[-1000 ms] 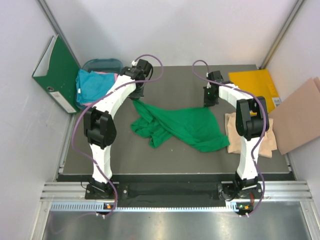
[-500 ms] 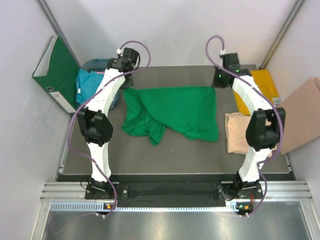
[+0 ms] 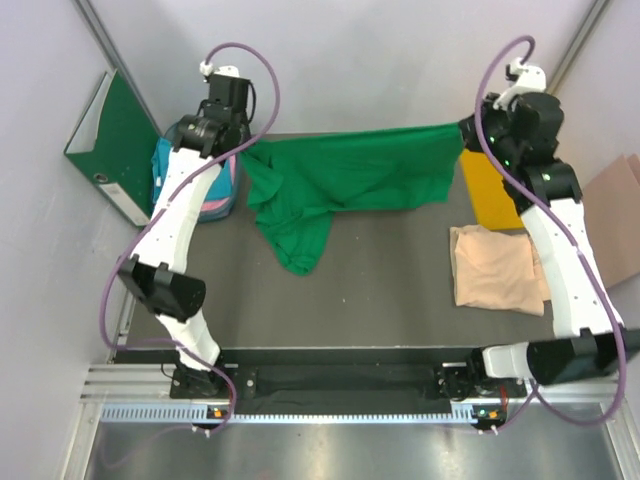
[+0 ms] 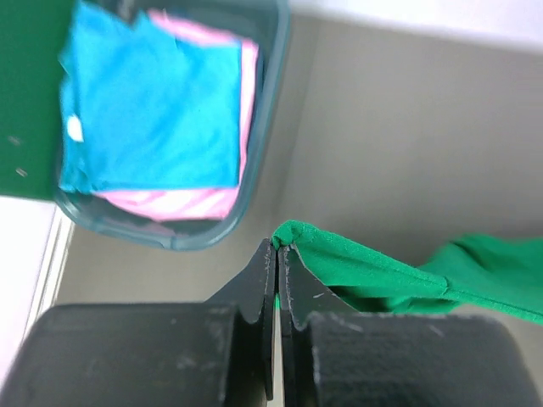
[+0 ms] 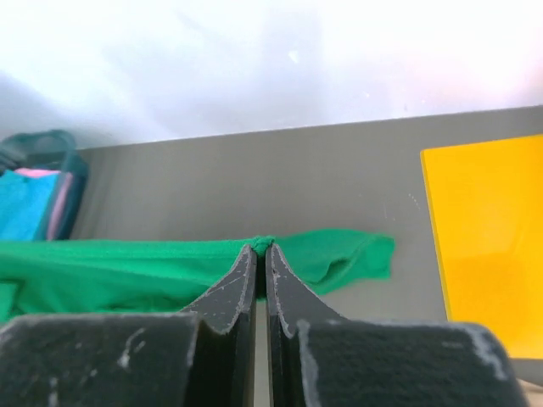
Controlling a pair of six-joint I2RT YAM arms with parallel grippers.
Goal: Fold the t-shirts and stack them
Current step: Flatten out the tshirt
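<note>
Left gripper (image 4: pixel 277 248) and right gripper (image 5: pixel 261 248) each clamped on the green t-shirt (image 3: pixel 350 172), held stretched along the worktop's (image 3: pixel 380 290) far edge.

Probably a robotics lab: white-panelled booth (image 3: pixel 400 60), aluminium rail (image 3: pixel 350 378) (arms (image 3: pixel 180 205) bolted on).

My left claw (image 4: pixel 277 244) and right claw (image 5: pixel 261 248) held the spread t-shirt (image 3: pixel 350 170) along the surface's (image 3: pixel 380 290) far edge; the bin (image 4: pixel 270 102) sat far left, the folded t-shirt (image 3: pixel 497 268) right.
</note>
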